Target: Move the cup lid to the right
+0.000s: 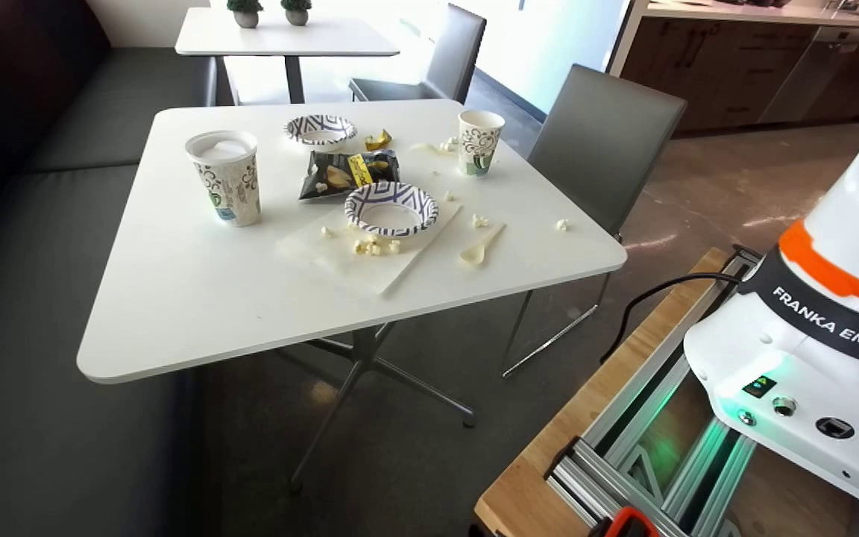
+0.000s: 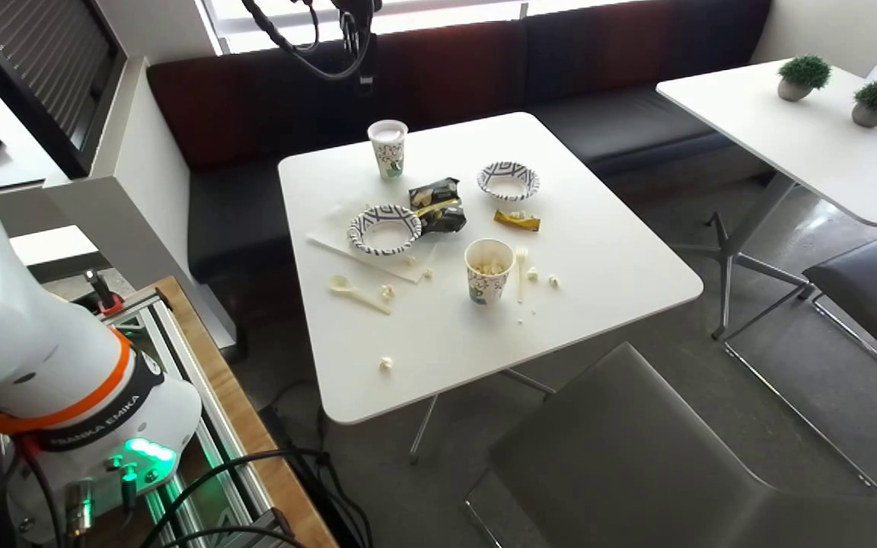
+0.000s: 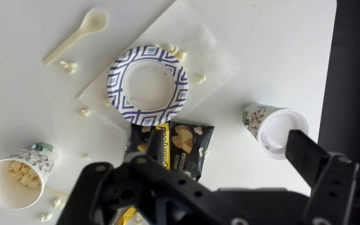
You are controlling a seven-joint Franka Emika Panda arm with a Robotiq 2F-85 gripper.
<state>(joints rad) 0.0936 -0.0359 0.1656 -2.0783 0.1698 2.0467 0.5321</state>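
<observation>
Cups (image 2: 486,289) — two; bowls (image 2: 385,232) — two; cup lid (image 3: 276,130): one, at one cup's mouth. Gripper (image 3: 227,140): one, jaws spread wide.

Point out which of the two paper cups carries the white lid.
The cup nearer the bench, in both exterior views. The white lid sits at its mouth, while the other cup, the one beside the fork, is open and shows popcorn inside.
</observation>
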